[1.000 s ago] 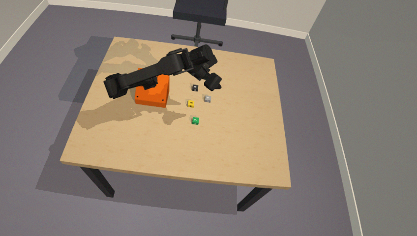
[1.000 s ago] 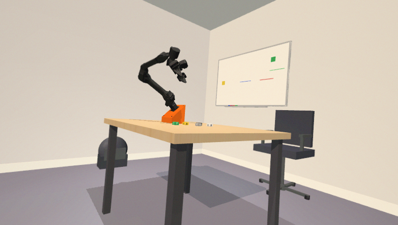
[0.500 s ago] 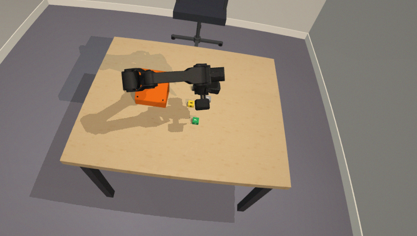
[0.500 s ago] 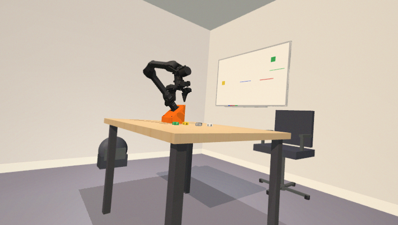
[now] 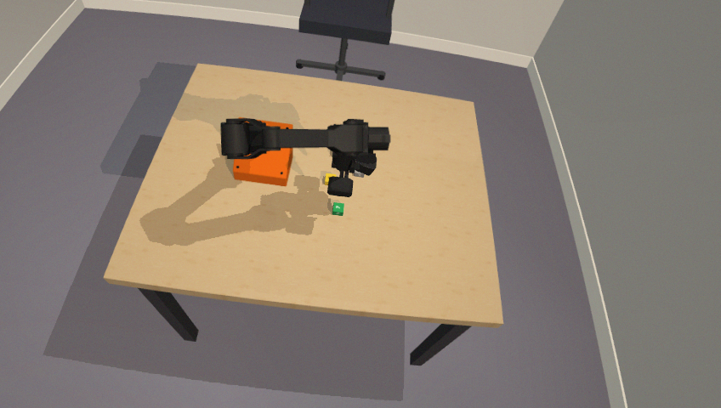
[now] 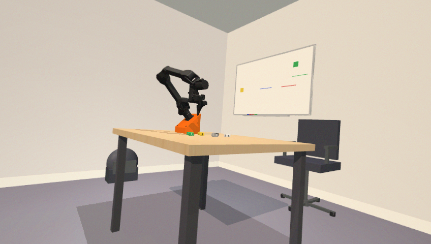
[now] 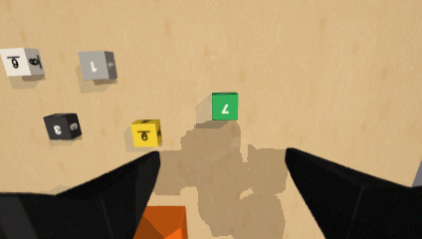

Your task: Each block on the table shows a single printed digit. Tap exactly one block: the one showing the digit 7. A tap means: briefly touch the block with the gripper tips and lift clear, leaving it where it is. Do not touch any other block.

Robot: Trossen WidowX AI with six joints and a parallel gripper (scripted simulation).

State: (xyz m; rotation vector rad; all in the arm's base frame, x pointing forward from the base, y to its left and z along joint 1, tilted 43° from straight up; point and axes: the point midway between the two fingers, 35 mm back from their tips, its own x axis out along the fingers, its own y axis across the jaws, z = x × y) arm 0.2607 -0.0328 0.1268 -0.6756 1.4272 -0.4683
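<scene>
The green block (image 5: 337, 208) (image 6: 189, 133) (image 7: 225, 106) shows a 7, upside down in the wrist view, and stands on the table (image 5: 405, 242). My gripper (image 7: 222, 155) is open and empty, pointing down high above the table. In the wrist view the green block lies beyond the fingertips, near the middle of the gap. A yellow block (image 5: 329, 178) (image 6: 201, 133) (image 7: 145, 133) with a barred 6 or 9 is nearest to it, near the left fingertip in that view. The arm partly covers the yellow block in the top view.
A grey block (image 5: 358, 173) (image 6: 215, 134) (image 7: 98, 65) shows a 1, a black block (image 7: 57, 127) a 3, and a white block (image 6: 226, 135) (image 7: 15, 63) a barred 6 or 9. The orange base (image 5: 263, 167) (image 6: 181, 128) stands behind them.
</scene>
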